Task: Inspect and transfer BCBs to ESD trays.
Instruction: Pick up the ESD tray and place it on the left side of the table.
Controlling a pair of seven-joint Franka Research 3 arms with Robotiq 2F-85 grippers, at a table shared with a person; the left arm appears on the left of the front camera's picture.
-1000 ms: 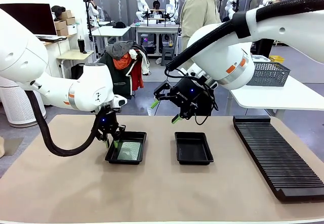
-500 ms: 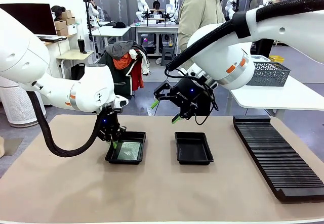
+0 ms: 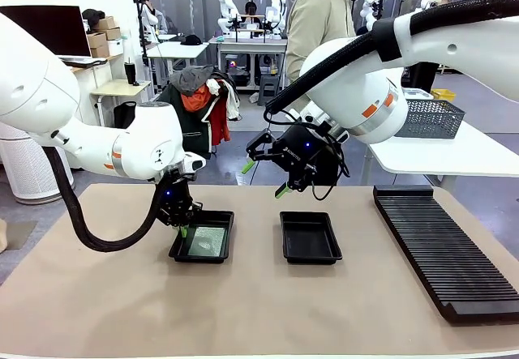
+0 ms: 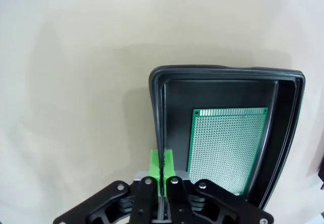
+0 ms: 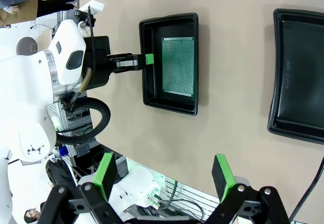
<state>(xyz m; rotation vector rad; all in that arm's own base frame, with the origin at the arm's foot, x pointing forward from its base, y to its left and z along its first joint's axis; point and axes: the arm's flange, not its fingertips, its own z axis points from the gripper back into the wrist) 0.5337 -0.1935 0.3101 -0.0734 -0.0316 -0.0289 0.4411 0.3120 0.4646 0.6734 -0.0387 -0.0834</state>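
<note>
A matte beige worktop (image 3: 259, 310) spreads under both arms. The left claw (image 3: 182, 228) is pinched shut on the thin flared rim of the left ESD tray (image 3: 200, 259), a shallow black rectangle. Just right of the claw, inside that tray, lies the BCB (image 3: 203, 241), a flat green board dotted with fine holes. The right claw (image 3: 263, 178) hangs wide and empty. The right ESD tray (image 3: 310, 237), its floor bare, lies below it. Farther right lies a ribbed black rack (image 3: 442, 245). A second earlier the left claw's pads stood slightly apart at that rim, and the right claw has not moved.
</note>
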